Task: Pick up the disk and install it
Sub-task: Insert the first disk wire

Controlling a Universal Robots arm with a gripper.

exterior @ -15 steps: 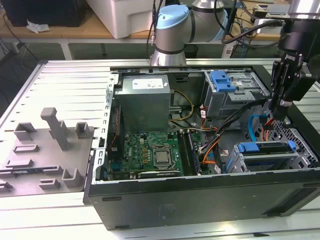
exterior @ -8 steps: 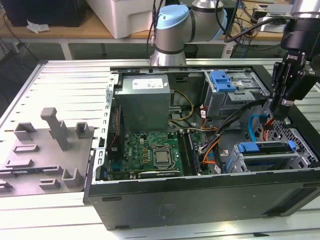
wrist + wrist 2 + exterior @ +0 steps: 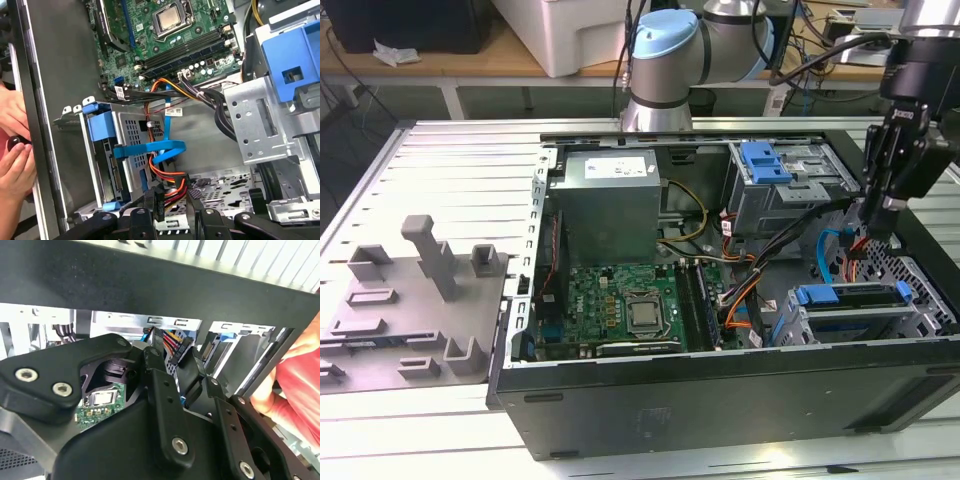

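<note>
Gripper (image 3: 873,228) pinches the wire plug (image 3: 159,207); in the exterior view the disk (image 3: 850,297) sits near, at seven o'clock.

1. Power supply (image 3: 610,190), at the far edge of the computer case (image 3: 720,400) in the exterior view: you will find a pale label (image 3: 612,168) on its upper face, with print too small to read.
2. White tag (image 3: 173,111) on the cables beside the motherboard (image 3: 150,45), first wrist view: it has dark print that you cannot make out.
3. Motherboard: fine white markings lie among the components, and none can be read.
</note>
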